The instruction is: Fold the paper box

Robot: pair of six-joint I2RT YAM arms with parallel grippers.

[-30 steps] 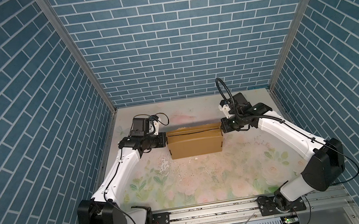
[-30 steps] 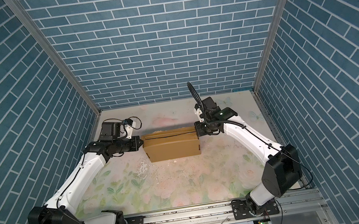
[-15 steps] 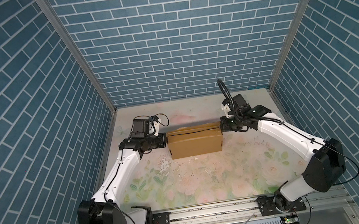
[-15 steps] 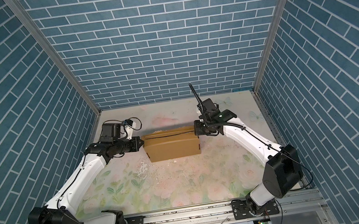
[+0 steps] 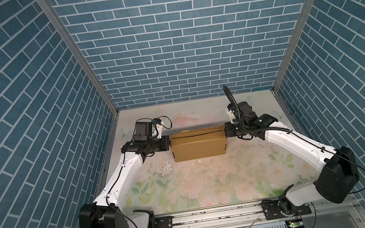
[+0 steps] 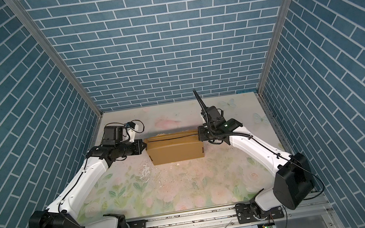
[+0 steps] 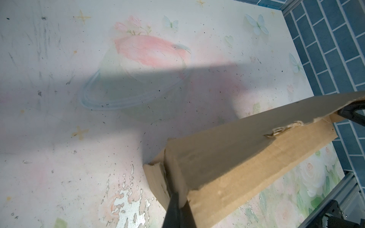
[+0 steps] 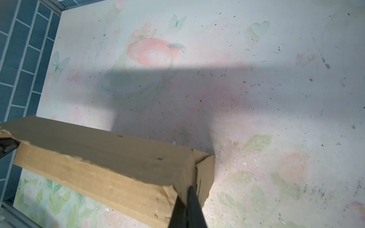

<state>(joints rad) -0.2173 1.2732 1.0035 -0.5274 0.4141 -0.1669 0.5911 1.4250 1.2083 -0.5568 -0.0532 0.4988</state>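
Observation:
The paper box (image 5: 198,147) (image 6: 175,150) is a tan cardboard mailer lying closed on the floral table, with a dark slit along its far top edge. My left gripper (image 5: 169,143) (image 6: 145,146) is at the box's left end. In the left wrist view it (image 7: 178,197) is shut, with an edge of the box's end wall (image 7: 237,161) pinched between its black fingers. My right gripper (image 5: 225,132) (image 6: 199,137) is at the right end. In the right wrist view it (image 8: 187,195) is likewise shut on the end edge of the box (image 8: 98,158).
Blue brick walls (image 5: 179,47) close the table in at the back and both sides. A metal rail (image 5: 215,216) runs along the front. A patch of flaked surface (image 5: 167,170) lies just in front of the box's left corner.
The right arm's wrist has shifted slightly at the box's right end. The box and the left arm stay where they were.

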